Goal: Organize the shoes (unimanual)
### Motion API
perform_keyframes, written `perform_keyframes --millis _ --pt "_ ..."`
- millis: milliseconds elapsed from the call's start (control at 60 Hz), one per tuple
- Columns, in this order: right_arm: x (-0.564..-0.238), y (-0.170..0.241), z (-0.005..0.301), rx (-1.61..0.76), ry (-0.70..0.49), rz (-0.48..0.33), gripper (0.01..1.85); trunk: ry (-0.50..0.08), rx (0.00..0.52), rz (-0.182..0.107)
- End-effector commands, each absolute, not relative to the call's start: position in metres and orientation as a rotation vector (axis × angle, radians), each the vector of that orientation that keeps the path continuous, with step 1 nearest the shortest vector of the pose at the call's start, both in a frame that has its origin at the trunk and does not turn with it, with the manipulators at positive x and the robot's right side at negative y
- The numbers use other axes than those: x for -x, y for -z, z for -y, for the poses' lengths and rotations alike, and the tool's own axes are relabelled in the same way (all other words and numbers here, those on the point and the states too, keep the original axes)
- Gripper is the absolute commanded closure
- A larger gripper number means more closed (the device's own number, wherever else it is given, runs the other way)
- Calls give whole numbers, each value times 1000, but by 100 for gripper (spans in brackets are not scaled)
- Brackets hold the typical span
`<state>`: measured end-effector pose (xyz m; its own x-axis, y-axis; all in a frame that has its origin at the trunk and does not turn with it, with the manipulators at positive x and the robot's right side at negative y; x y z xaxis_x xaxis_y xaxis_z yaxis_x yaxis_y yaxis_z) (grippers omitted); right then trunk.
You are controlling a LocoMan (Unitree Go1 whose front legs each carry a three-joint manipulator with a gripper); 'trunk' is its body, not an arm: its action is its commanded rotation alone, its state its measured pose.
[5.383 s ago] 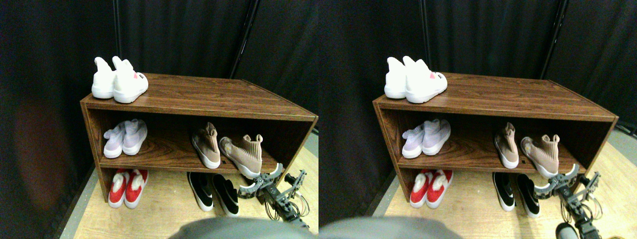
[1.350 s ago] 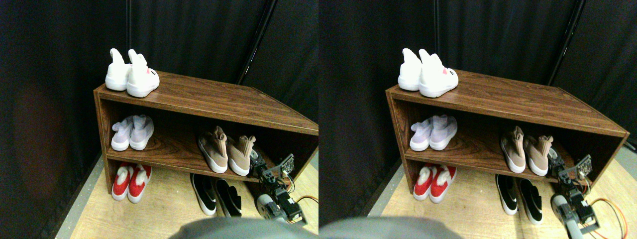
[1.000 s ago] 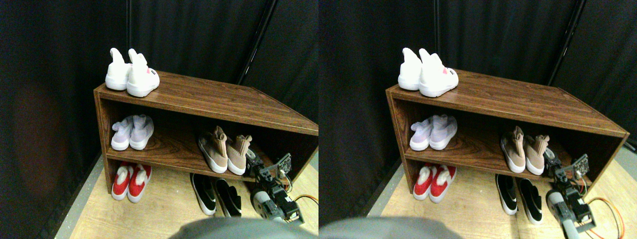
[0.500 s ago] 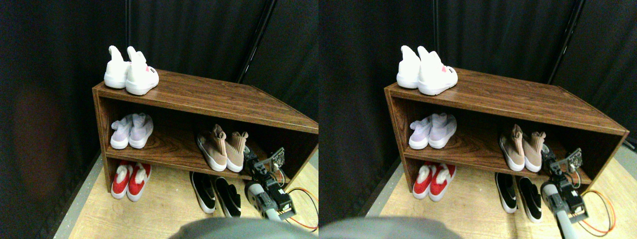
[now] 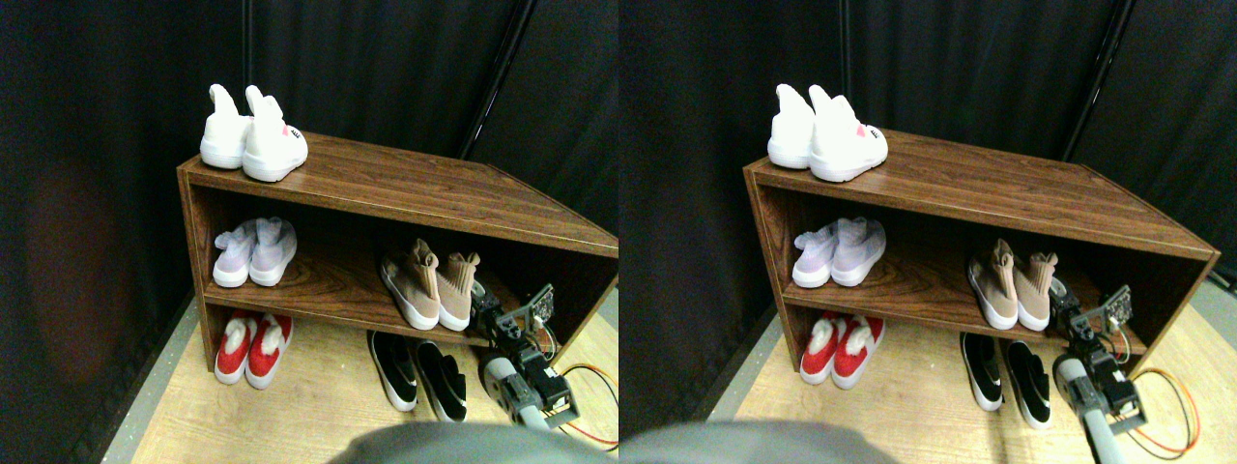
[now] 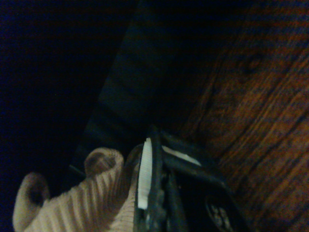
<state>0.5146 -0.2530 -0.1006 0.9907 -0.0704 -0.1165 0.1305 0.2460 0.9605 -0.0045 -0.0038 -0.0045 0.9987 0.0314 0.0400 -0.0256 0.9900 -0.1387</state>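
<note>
- White high-tops (image 5: 253, 135) sit on the rack's top (image 5: 406, 188); lilac (image 5: 253, 253) and red (image 5: 248, 346) pairs sit below.
- Tan sock-shoes (image 5: 430, 286) stand side by side on the middle shelf (image 5: 329, 290), black slip-ons (image 5: 417, 371) beneath them.
- Right gripper (image 5: 486, 307) touches the right tan shoe (image 6: 77, 203); whether its jaws are apart or together I cannot tell.
- Judged step: aligning that pair. Next calls for backing out without dragging the shoe.

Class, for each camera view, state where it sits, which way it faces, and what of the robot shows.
Stereo pair view: on the robot, looking forward and down at the brown wooden shoe rack; right pincer enters lower right.
Wrist view: behind the pincer, facing into the rack.
Shared: the tan knit high sock-shoe beside the pincer.
</note>
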Motion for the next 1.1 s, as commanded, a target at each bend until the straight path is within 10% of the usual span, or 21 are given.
perform_keyframes --millis 17,567,1100 --pt "-515 96 256 -1288 134 -16 180 -35 150 22" --pt "-480 63 285 -1172 -33 71 180 24 107 47" --pt "-398 60 282 -1127 -143 103 180 42 100 10"
